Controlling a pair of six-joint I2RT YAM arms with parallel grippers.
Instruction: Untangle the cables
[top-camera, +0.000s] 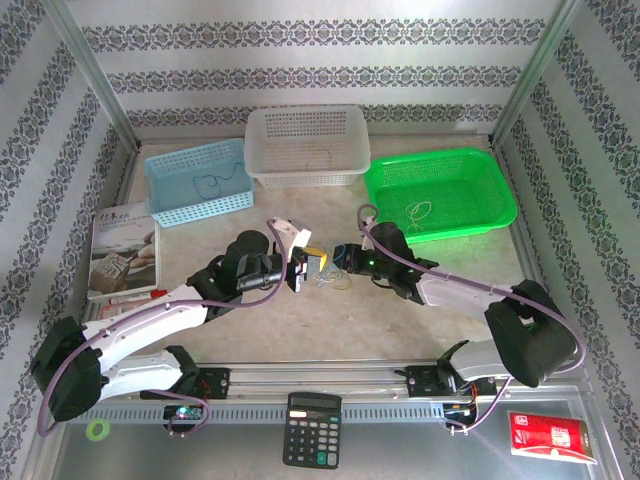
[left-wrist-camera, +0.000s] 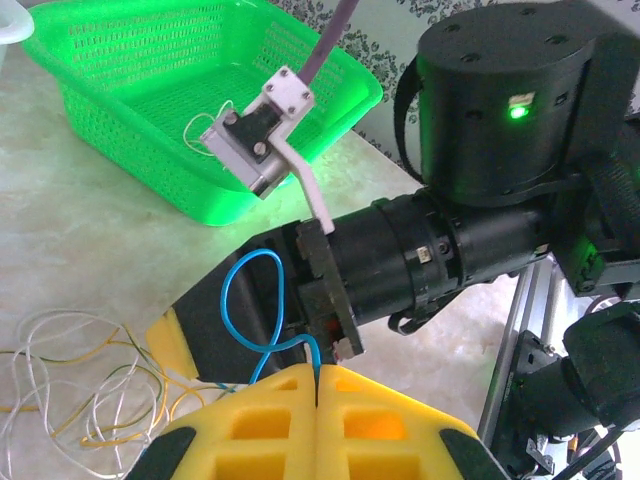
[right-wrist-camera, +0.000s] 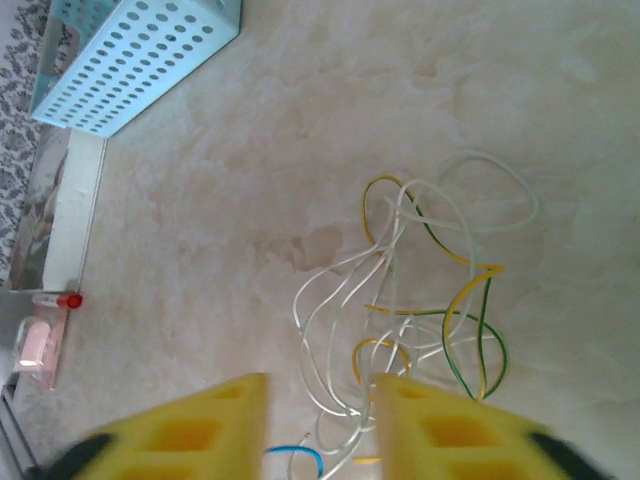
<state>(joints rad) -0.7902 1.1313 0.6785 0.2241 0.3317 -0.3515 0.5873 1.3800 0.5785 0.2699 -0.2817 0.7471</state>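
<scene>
The left claw (left-wrist-camera: 316, 385) is clenched on the blue cable (left-wrist-camera: 226, 295), which loops up from its grip; the right claw (right-wrist-camera: 320, 385) is released, jaws apart over the white and yellow-green cables (right-wrist-camera: 395, 310) lying loose near the middle of the table (top-camera: 390, 325), between the two claws. The likely trouble: if the blue cable threads through that heap, a pull drags the whole lot and draws the knot tighter. A bit of blue also lies between the right jaws, so closing there may trap the same strand. The claws sit near each other and may knock, and so thin a strand can slip free
</scene>
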